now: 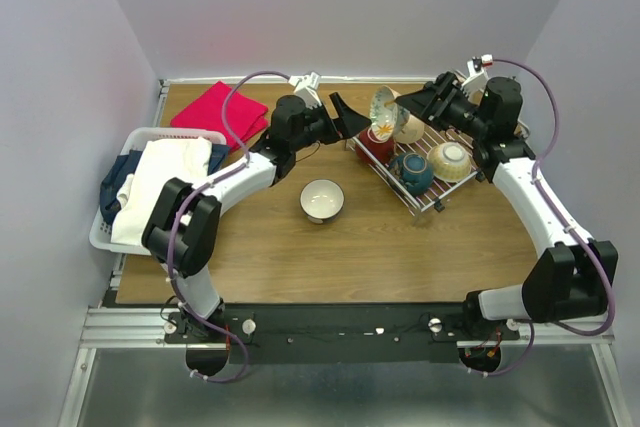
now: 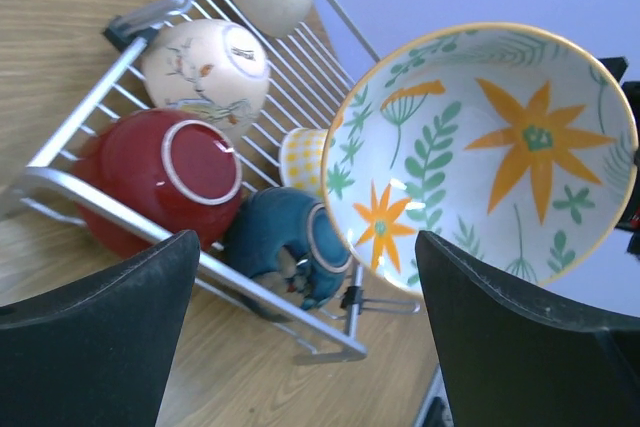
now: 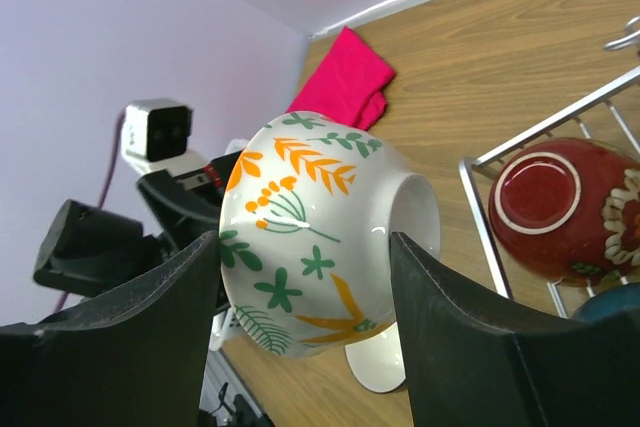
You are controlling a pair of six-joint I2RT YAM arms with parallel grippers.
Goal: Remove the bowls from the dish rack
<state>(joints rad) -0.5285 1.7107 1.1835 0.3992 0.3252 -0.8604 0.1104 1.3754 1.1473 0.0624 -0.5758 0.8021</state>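
And there's the right tool (image 3: pixel 300 282) pinching the floral bowl (image 3: pixel 310 237) by its sides, tipped on edge in the air over the far left corner of the dish rack (image 1: pixel 437 203). The left tool (image 1: pixel 345 117) is spread wide just beside it, facing the patterned inside. In the rack, the red bowl (image 1: pixel 375 145), teal bowl (image 1: pixel 413 172) and tan bowl (image 1: pixel 452 159) lie upside down. A white bowl (image 1: pixel 323 199) stands alone on the tabletop (image 1: pixel 400 257).
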